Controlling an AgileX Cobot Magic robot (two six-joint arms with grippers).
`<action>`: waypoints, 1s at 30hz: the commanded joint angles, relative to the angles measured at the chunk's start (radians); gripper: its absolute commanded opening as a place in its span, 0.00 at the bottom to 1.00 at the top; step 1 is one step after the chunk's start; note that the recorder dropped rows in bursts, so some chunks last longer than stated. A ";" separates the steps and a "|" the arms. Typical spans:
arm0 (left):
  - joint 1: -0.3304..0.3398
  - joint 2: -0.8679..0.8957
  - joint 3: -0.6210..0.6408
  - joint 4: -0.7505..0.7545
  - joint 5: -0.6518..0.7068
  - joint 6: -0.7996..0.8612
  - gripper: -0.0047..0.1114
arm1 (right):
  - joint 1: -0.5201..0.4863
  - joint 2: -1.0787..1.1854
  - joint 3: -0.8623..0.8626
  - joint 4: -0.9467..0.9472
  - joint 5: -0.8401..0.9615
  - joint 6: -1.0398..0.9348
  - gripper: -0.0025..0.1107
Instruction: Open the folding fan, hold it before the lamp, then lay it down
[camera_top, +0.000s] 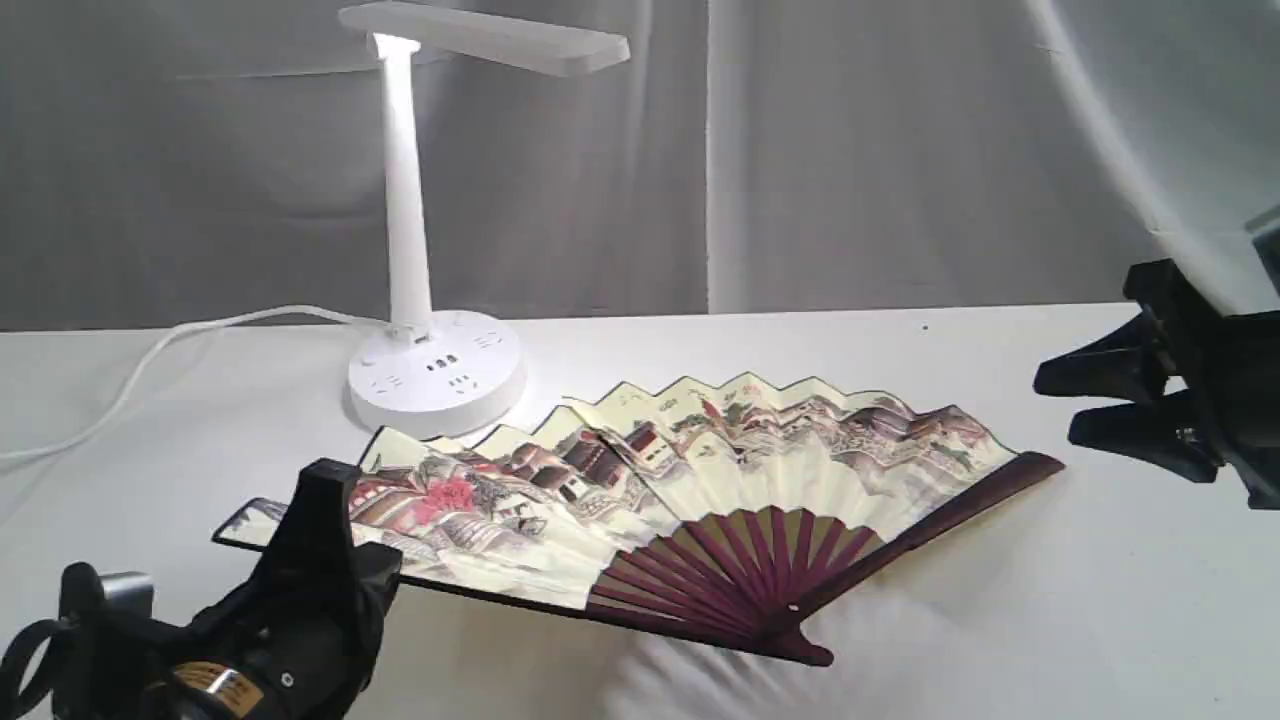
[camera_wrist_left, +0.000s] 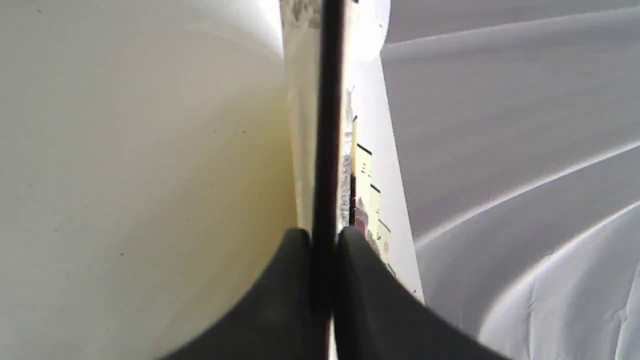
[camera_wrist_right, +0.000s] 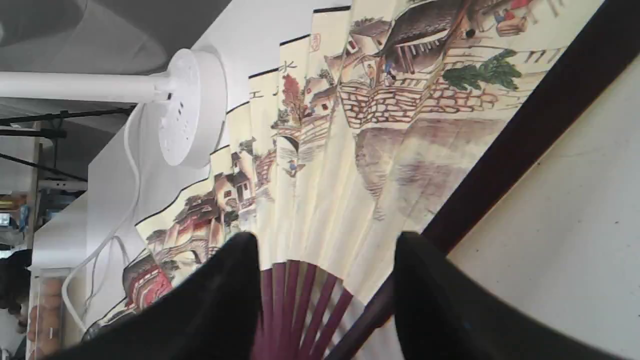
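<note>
A folding fan (camera_top: 700, 470) is spread fully open on a white table (camera_top: 1000, 620), just in front of the round base of a white desk lamp (camera_top: 405, 200). Its cream leaf shows painted houses, trees and a patch of red blossom; dark purple ribs meet at a pivot near the table's front edge.

The left gripper (camera_top: 318, 500) reaches in from the lower left corner and is clamped on the fan's left guard, close to the outer end. In the left wrist view, its two black fingers (camera_wrist_left: 360, 280) press against either side of the thin dark guard (camera_wrist_left: 330, 125) with no gap showing. That end is lifted off the table.

The right gripper (camera_top: 1058, 408) hangs at the right edge, clear of the fan's right guard and holding nothing. Its jaws stand partly open. In the right wrist view, the fan (camera_wrist_right: 350, 150) and the lamp base (camera_wrist_right: 190, 110) show between and beyond the spread fingers (camera_wrist_right: 235, 280).

A white cord (camera_top: 150, 360) runs from the lamp base off to the left. A grey curtain (camera_top: 850, 150) hangs behind.
</note>
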 joint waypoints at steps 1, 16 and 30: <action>0.003 0.028 -0.003 0.059 0.001 0.017 0.06 | -0.005 -0.002 -0.001 -0.006 0.034 -0.005 0.40; 0.003 0.184 -0.102 0.244 -0.010 -0.060 0.09 | 0.080 0.001 -0.001 -0.024 -0.095 -0.010 0.40; 0.018 0.207 -0.100 0.296 0.003 0.231 0.52 | 0.080 0.080 -0.001 -0.031 -0.113 -0.124 0.30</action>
